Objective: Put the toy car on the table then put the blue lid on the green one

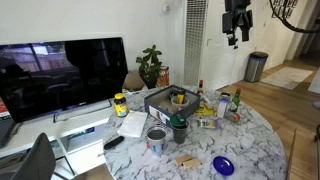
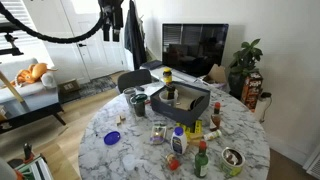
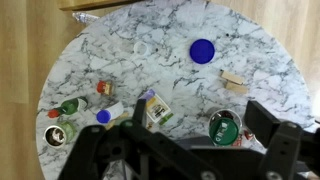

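My gripper (image 1: 237, 33) hangs high above the round marble table (image 1: 255, 150) and is open and empty. It also shows in an exterior view (image 2: 111, 36). In the wrist view its fingers (image 3: 200, 116) frame the table from far above. The blue lid (image 3: 202, 50) lies flat on the marble near the table edge and shows in both exterior views (image 1: 223, 165) (image 2: 112, 138). The green lid (image 3: 231, 125) stands near the table's middle, also seen in an exterior view (image 1: 179, 128). White lettering is printed on top of it.
A dark tray (image 1: 168, 100) of items, a silver can (image 1: 156, 138), a juice carton (image 3: 157, 110), a wooden block (image 3: 233, 82) and several bottles (image 3: 66, 106) crowd the table. A TV (image 1: 60, 75), a plant (image 1: 150, 65) and a bin (image 1: 256, 66) stand around it.
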Robot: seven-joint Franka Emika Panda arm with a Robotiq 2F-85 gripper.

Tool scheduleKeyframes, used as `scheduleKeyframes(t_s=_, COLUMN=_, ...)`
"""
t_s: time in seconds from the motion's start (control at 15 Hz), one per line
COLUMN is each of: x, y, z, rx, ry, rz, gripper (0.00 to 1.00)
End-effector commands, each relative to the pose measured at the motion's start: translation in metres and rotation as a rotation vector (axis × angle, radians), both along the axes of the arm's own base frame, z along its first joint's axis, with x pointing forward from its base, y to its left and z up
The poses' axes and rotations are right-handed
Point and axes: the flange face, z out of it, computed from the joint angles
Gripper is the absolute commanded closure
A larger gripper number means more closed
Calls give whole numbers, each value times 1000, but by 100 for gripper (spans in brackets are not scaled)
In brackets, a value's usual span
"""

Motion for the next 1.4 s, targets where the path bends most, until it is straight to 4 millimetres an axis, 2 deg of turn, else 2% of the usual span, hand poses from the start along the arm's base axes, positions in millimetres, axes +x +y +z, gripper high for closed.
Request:
scheduleKeyframes(t_s=0.0, x=0, y=0, z=1, rx=0, ry=1, rz=0, gripper=0)
scheduleKeyframes(t_s=0.33, x=0, y=0, z=1, rx=0, ry=1, rz=0, gripper=0)
scheduleKeyframes(t_s=0.67, x=45, y=44, z=-58, rx=99, ry=32, rz=60, gripper=0)
scheduleKeyframes(t_s=1.07, x=101, y=77, z=-143, rx=61, ry=-54, rz=-118, gripper=0)
scheduleKeyframes(t_s=1.33, x=119, y=96, z=-196, rx=11, ry=-47, rz=-225, gripper=0)
